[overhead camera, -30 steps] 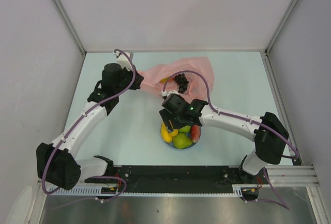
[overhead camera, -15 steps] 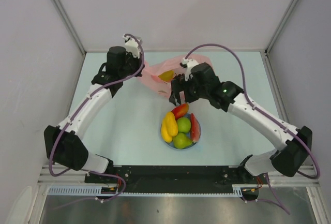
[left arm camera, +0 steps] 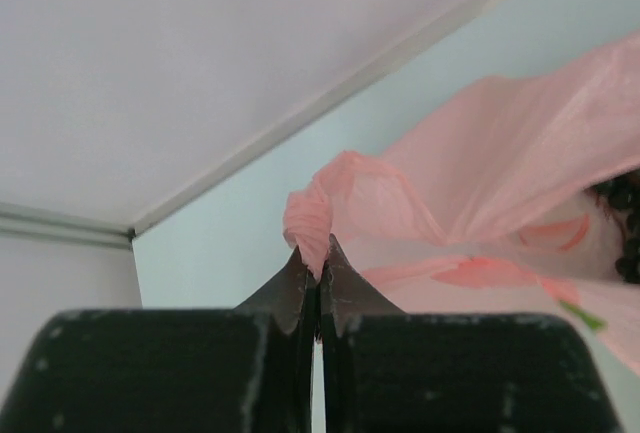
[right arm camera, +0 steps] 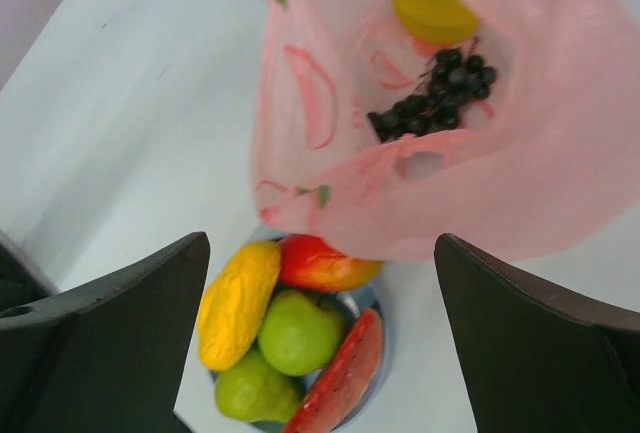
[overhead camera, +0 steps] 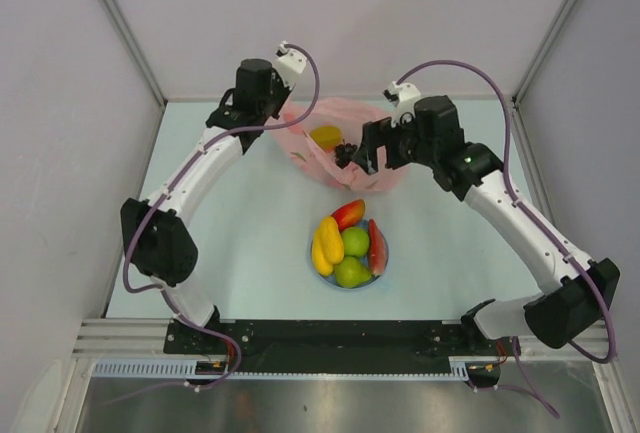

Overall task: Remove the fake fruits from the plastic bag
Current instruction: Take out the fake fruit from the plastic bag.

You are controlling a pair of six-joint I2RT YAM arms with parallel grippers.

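Observation:
The pink plastic bag (overhead camera: 345, 163) lies at the back of the table with its mouth held open. My left gripper (overhead camera: 280, 111) is shut on a bunched fold of the bag's edge (left arm camera: 310, 215) and holds it up. Inside the bag are a yellow fruit (right arm camera: 435, 11) and a dark grape bunch (right arm camera: 432, 98). My right gripper (overhead camera: 358, 160) is open and empty, above the bag's near side (right arm camera: 322, 243). A yellow fruit (right arm camera: 238, 303), a red one (right arm camera: 325, 263), two green ones (right arm camera: 298, 331) and a red slice (right arm camera: 340, 378) lie on the blue plate (overhead camera: 385, 265).
The plate stands in front of the bag, between the two arms. White walls enclose the table at the back and both sides. A black rail (overhead camera: 330, 333) runs along the near edge.
My right gripper has left the plate and moved back over the bag, open. My left gripper has moved back and up with the bag's edge, and the bag's mouth has spread open.

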